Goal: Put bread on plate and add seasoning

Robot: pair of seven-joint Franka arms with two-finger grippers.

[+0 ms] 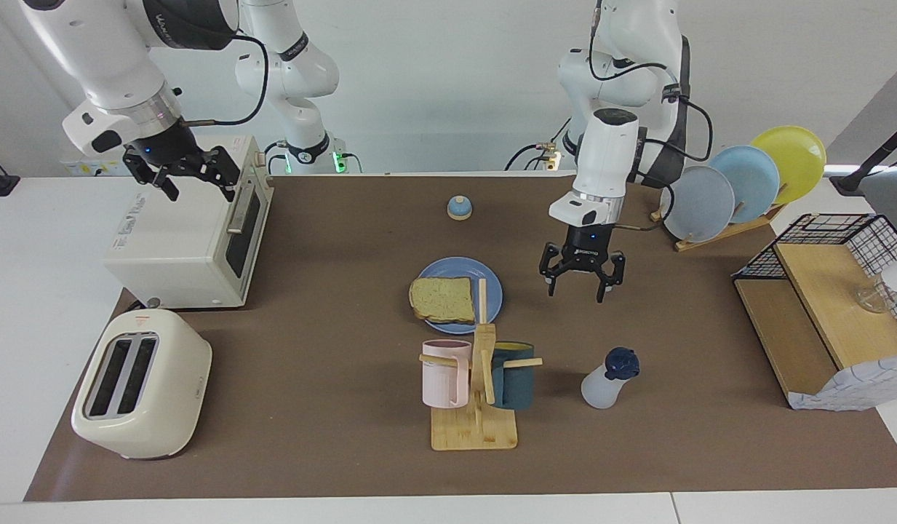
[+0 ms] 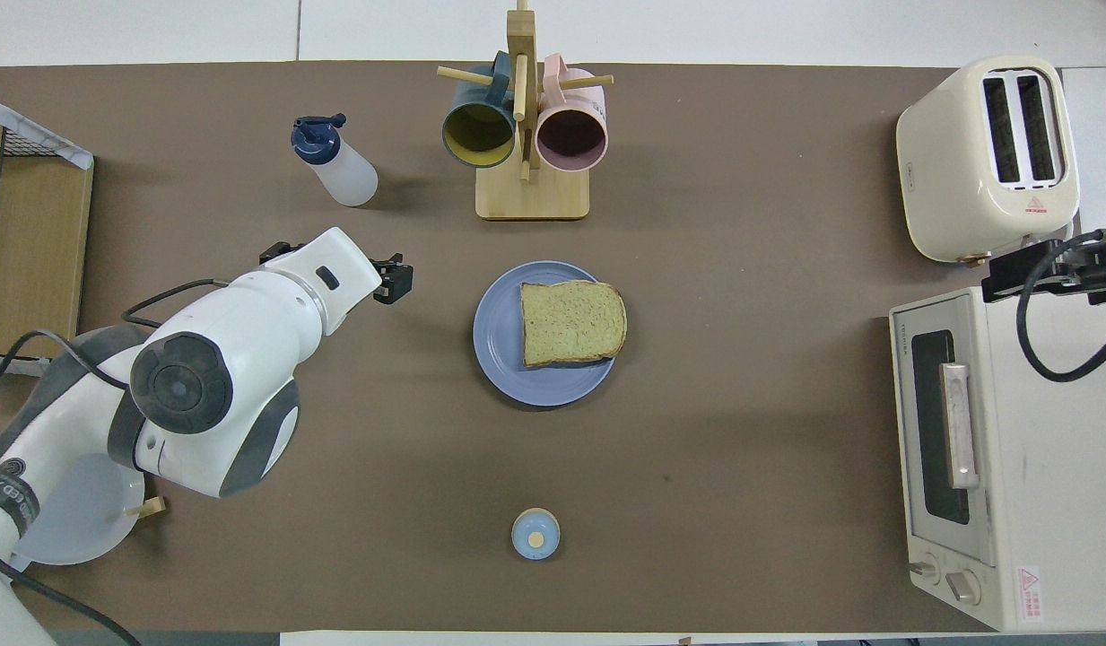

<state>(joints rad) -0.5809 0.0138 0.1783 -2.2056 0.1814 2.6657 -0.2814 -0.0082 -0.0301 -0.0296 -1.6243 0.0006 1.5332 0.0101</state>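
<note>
With the toast slice already on the blue plate, the left gripper, fingers wide, hangs over bare table near the upright seasoning bottle; the right gripper, fingers parted, waits over the toaster oven.

Tan bread with brown crust, blue plate, navy-capped white seasoning.
</note>
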